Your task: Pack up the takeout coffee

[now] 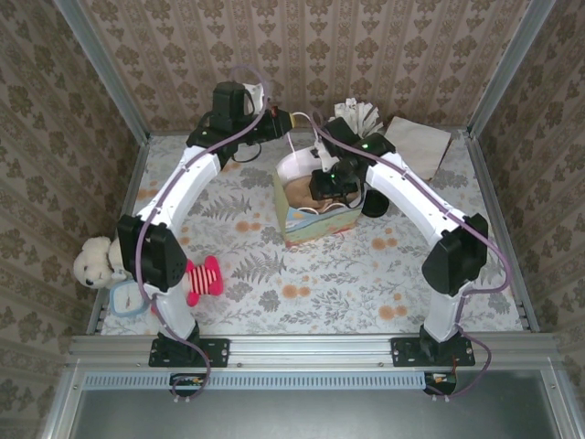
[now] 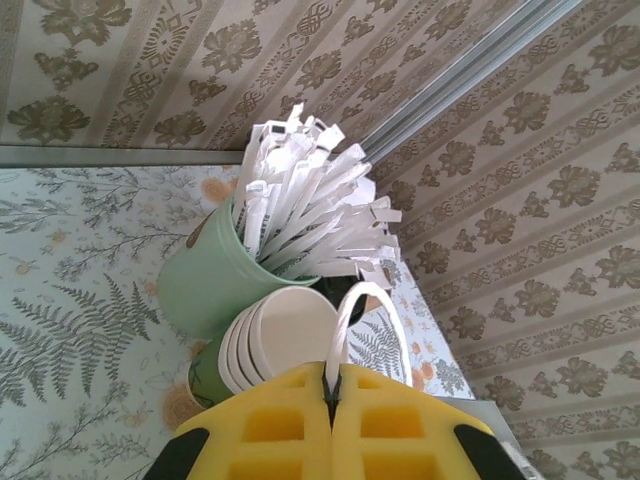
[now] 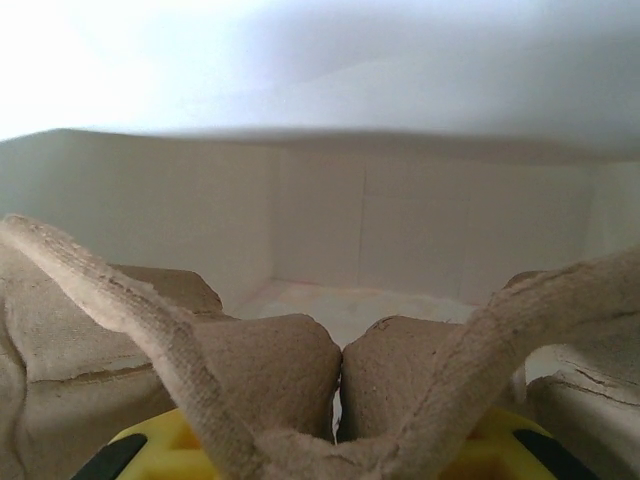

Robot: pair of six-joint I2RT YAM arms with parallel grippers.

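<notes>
A counter covered in a pale cloth printed with ferns and orange flowers, seen from above, with patterned wallpaper panels around it. Two white robot arms reach in from the near edge.

A small paper gift bag with a printed front and white inside stands open near the middle of the counter. A brown moulded-pulp cup carrier lies inside it.

The left gripper hangs over the far side of the bag. Its wrist view shows its yellow fingers closed tight on the bag's thin white loop handle. Beyond them, near the far edge, stand a light-green paper cup full of white paper-wrapped sticks and, touching it, a stack of lidless green cups with cream insides.

The right gripper is lowered into the bag's open top. From its wrist, the carrier's ridges cover the yellow fingers, with the bag's white walls behind. Whether this gripper is open or clamped on the carrier cannot be told.

The takeout coffee, a small dark cup with a round black lid, stands on the counter just beside the bag's right side, partly hidden under the right arm.

A flat brown paper bag lies in the far right corner. A white plush bear sits at the left edge.
</notes>
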